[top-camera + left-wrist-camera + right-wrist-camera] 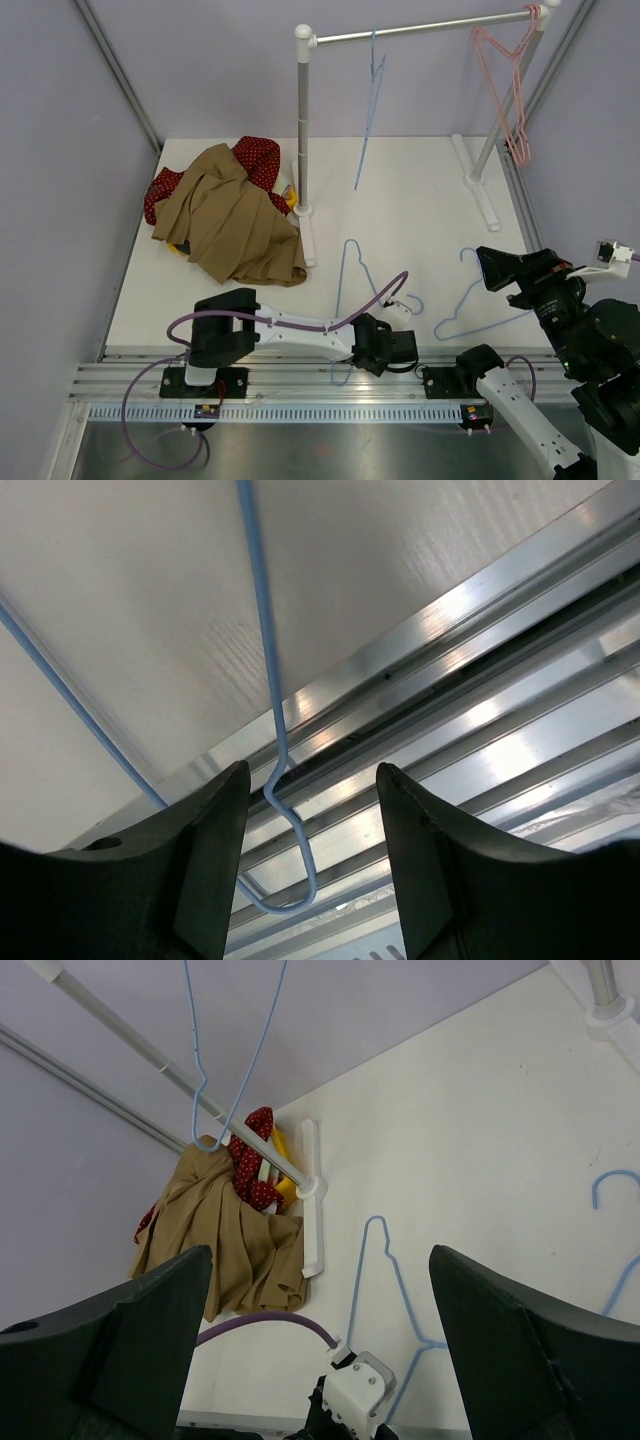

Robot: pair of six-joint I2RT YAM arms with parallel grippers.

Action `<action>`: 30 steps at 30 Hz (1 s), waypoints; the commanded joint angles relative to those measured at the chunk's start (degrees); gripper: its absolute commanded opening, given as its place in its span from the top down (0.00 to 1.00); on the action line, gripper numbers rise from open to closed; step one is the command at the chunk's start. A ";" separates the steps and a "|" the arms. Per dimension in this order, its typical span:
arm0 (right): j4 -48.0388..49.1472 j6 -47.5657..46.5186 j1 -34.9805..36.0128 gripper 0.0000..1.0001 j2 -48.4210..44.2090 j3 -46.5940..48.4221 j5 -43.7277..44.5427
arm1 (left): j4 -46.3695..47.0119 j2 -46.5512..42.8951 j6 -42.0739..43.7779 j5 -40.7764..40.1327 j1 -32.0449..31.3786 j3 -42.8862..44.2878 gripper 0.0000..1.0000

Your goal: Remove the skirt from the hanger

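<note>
The tan skirt (230,215) lies crumpled on the table at the back left, off any hanger; it also shows in the right wrist view (215,1240). A bare blue wire hanger (358,285) lies flat on the table with one arm's end over the near edge. My left gripper (352,362) is open low at that edge, and the arm's end sits between the fingers (312,770) without being pinched. My right gripper (500,265) is wide open and empty, raised over the table's right side (320,1252).
A red polka-dot garment (255,155) lies under the skirt. The clothes rack (303,120) holds a blue hanger (372,100) and a pink hanger (510,90). A second blue hanger (470,300) lies at the right front. Aluminium rails (480,730) run along the near edge.
</note>
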 commanded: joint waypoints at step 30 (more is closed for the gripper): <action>2.12 -2.17 -0.19 0.02 1.45 -3.14 1.14 | 2.51 0.95 -7.67 -7.30 3.07 -4.59 1.00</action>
